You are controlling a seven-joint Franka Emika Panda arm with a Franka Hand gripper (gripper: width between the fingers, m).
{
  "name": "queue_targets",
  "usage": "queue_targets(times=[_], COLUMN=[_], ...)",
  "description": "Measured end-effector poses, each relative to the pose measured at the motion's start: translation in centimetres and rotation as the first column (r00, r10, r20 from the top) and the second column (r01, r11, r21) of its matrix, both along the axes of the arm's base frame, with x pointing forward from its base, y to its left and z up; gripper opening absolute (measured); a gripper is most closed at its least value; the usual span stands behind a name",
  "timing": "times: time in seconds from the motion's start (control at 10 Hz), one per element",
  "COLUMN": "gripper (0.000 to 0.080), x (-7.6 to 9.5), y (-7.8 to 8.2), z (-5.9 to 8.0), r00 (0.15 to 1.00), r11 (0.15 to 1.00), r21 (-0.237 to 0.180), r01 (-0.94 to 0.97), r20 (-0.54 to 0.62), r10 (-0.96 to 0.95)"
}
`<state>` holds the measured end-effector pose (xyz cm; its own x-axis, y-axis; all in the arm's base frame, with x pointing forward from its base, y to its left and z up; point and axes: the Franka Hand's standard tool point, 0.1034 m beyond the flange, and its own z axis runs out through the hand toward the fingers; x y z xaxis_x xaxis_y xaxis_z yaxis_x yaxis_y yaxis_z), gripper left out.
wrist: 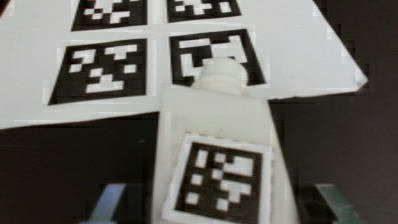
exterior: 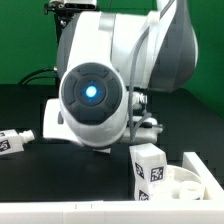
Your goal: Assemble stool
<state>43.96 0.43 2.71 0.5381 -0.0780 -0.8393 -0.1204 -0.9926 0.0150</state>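
Leg (wrist: 217, 150) lies between the spread fingers of the gripper (wrist: 221, 198), with gaps on both sides and its peg end toward the marker board (wrist: 36, 80). Centre the fingers on its flat sides before closing. Seat disc (exterior: 192, 184) sits near, on the exterior view's right.

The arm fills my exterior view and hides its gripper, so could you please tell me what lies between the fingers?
Observer: In the wrist view a white stool leg lies between the fingers, its tag facing the camera.
Operator: Thank you; is it gripped?
Observer: Apparently not: a dark gap shows on each side of it, so the gripper looks open.
Operator: Where does its peg end point?
Observer: Towards the marker board, which carries four tags.
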Motion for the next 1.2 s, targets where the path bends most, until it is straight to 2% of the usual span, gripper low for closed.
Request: queue_targets(times=[0.1, 0.2, 0.3, 0.5, 0.7, 0.8, 0.9, 1.0, 1.1, 1.2], gripper=[0.0320, 0.0320, 0.0320, 0.0320, 0.0320, 0.0320, 0.0320, 0.0320, 0.0320, 0.0320], x=[1.3, 3.4, 4.6, 5.2, 5.5, 7.4, 9.8, 10.0, 9.4, 10.2], y=[0.8, 1.6, 2.0, 1.8, 2.1, 3.5, 5.8, 6.5, 6.2, 6.2], z=[2.2, 4.8, 6.9, 5.7, 6.3, 7.6, 10.0, 10.7, 10.2, 10.1], r00=[1.000, 0.995, 0.985, 0.948, 0.906, 0.872, 0.799, 0.738, 0.711, 0.645], r11=[1.000, 0.999, 0.999, 1.000, 1.000, 0.999, 0.997, 0.997, 0.997, 0.998], r21=[0.012, 0.020, 0.026, 0.009, 0.002, -0.026, -0.034, -0.034, -0.036, -0.043], r01=[-0.012, -0.026, -0.032, -0.028, -0.025, -0.021, -0.065, -0.072, -0.061, -0.055], r20=[0.012, 0.096, 0.169, 0.319, 0.424, 0.489, 0.597, 0.670, 0.699, 0.761], r10=[0.012, 0.024, 0.027, 0.024, 0.021, 0.031, 0.072, 0.076, 0.069, 0.069])
